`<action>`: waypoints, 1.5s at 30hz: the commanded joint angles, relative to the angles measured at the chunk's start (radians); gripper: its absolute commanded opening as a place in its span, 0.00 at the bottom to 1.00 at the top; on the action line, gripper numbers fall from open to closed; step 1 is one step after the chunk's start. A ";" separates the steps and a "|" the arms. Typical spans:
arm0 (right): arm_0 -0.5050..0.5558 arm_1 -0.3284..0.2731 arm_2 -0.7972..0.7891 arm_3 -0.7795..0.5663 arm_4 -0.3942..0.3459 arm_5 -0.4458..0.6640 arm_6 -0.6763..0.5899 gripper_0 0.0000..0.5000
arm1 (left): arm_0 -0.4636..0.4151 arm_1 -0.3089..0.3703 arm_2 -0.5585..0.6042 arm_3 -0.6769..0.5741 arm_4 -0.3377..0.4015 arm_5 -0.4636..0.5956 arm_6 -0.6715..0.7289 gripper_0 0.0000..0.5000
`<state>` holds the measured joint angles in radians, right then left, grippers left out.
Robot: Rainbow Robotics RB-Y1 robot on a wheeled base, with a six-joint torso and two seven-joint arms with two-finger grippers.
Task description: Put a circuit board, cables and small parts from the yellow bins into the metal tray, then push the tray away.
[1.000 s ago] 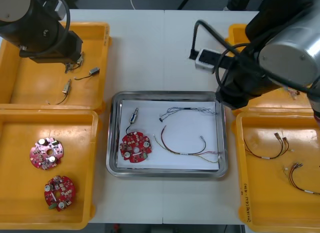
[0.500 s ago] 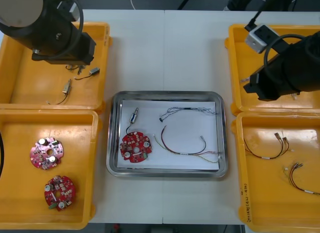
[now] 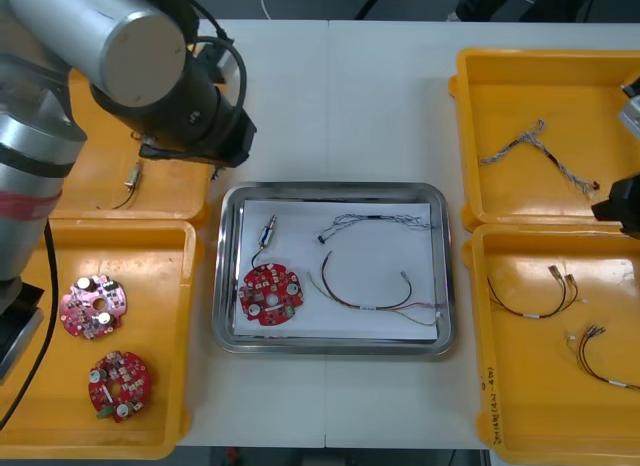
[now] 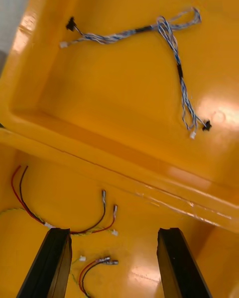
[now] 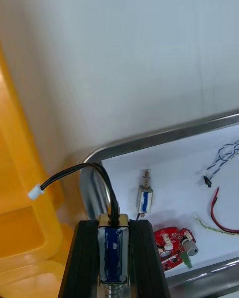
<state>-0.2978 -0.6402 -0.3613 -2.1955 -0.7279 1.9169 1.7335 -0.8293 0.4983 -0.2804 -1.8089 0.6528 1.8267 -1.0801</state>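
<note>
- Where it sits clamped between the left gripper's (image 5: 114, 227) fingers, the small metal part (image 5: 113, 250), w/ black lead, hangs by the metal tray's (image 3: 330, 190) far-left corner.
- Tray contents: circuit board (image 3: 270, 292), second metal part (image 3: 269, 232), blue-white cable (image 3: 375, 223), red-yellow cable (image 3: 372, 304).
- Other side: right gripper (image 4: 113, 236), fingers apart, empty, over the right yellow bins (image 4: 119, 166).

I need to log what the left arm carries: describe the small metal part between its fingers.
The small metal part is a block, blue-wrapped in the middle with a brass-coloured end, clamped between the left gripper's black fingers. A black lead arches from that end to a white connector. It is held above the table near the metal tray's corner.
</note>
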 commanded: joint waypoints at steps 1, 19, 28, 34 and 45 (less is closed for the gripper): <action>0.065 -0.032 -0.087 -0.035 -0.015 0.003 -0.051 1.00 | -0.008 -0.044 -0.075 -0.023 -0.022 -0.035 0.132 0.00; 0.198 0.010 -0.123 -0.132 -0.039 0.003 -0.301 1.00 | -0.008 -0.090 -0.273 0.123 -0.039 -0.215 0.143 0.01; 0.224 0.020 -0.130 -0.136 -0.042 0.003 -0.316 1.00 | -0.008 -0.089 -0.341 0.168 -0.039 -0.241 0.144 0.00; 0.233 0.019 -0.131 -0.135 -0.038 0.003 -0.333 1.00 | -0.008 -0.090 -0.370 0.207 -0.039 -0.277 0.149 0.00; 0.236 0.020 -0.122 -0.136 -0.012 0.003 -0.365 1.00 | -0.008 -0.092 -0.378 0.204 -0.030 -0.293 0.169 0.00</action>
<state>-0.0797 -0.6270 -0.4611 -2.3008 -0.7536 1.9169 1.4084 -0.8293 0.4307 -0.6471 -1.5901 0.6232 1.5459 -1.0223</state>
